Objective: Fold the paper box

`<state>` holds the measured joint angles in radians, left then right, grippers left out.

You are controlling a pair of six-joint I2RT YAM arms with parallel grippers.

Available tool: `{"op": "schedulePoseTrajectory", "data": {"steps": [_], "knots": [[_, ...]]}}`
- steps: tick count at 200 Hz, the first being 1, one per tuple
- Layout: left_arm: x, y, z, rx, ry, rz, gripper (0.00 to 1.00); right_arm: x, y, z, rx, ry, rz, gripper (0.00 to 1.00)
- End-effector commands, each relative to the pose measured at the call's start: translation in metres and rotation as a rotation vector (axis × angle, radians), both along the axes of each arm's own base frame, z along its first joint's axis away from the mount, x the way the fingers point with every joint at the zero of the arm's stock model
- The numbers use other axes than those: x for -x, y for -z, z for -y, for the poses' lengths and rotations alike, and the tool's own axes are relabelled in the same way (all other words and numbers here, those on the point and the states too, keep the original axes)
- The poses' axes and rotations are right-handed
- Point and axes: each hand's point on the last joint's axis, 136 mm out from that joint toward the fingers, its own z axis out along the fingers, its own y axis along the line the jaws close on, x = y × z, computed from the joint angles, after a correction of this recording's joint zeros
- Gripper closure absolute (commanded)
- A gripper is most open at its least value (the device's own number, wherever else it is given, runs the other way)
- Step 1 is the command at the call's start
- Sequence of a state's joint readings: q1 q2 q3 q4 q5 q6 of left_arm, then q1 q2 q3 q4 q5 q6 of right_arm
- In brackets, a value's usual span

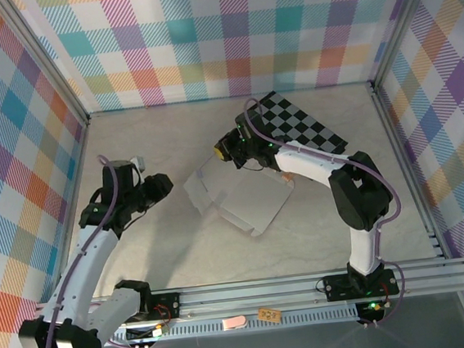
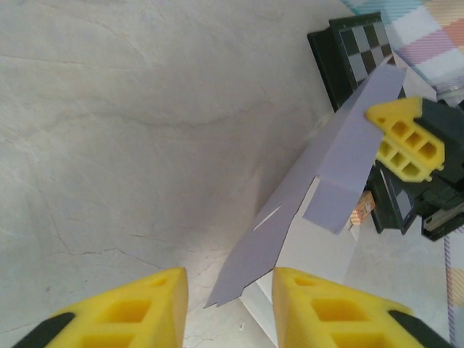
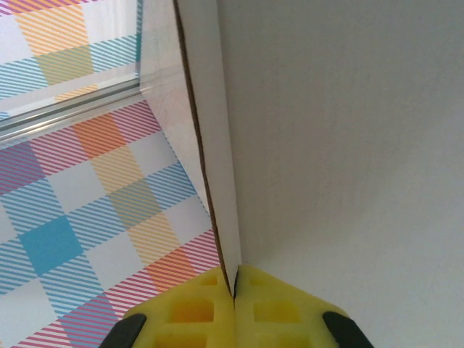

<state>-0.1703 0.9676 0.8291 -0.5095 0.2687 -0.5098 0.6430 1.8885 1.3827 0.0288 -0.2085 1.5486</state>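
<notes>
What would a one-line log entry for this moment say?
task: fold paper box | right claw: shut on its raised flap | left claw: open, lined up on flap's edge | checkerboard: behind box

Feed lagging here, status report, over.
Right gripper shut on pale lavender cardboard paper box, flap raised. Left gripper open, near its edge. Black-and-white checkerboard behind.
</notes>
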Motion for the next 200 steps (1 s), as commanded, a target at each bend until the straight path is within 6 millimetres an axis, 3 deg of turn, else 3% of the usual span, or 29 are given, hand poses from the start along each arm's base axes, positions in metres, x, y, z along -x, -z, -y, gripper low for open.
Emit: {"op": "schedulePoseTrajectory", "data": {"steps": [1,39,71,127,200], "knots": [[0.004,0.021,0.008,-0.027,0.114,0.025,0.69,-0.005,-0.020,-0.006,-0.059,-0.021,0.074,1.00],[0.006,0.041,0.017,-0.021,0.193,0.086,0.69,-0.005,-0.029,-0.011,-0.084,-0.031,0.058,1.00],[-0.008,0.045,0.025,-0.031,0.236,0.155,0.67,-0.005,-0.031,-0.015,-0.085,-0.050,0.038,1.00],[-0.019,0.045,0.063,-0.073,0.377,0.210,0.62,-0.006,-0.029,-0.018,-0.090,-0.052,0.017,1.00],[-0.031,0.044,0.078,-0.109,0.388,0.269,0.52,-0.008,-0.027,-0.020,-0.088,-0.050,-0.009,1.00]]}}
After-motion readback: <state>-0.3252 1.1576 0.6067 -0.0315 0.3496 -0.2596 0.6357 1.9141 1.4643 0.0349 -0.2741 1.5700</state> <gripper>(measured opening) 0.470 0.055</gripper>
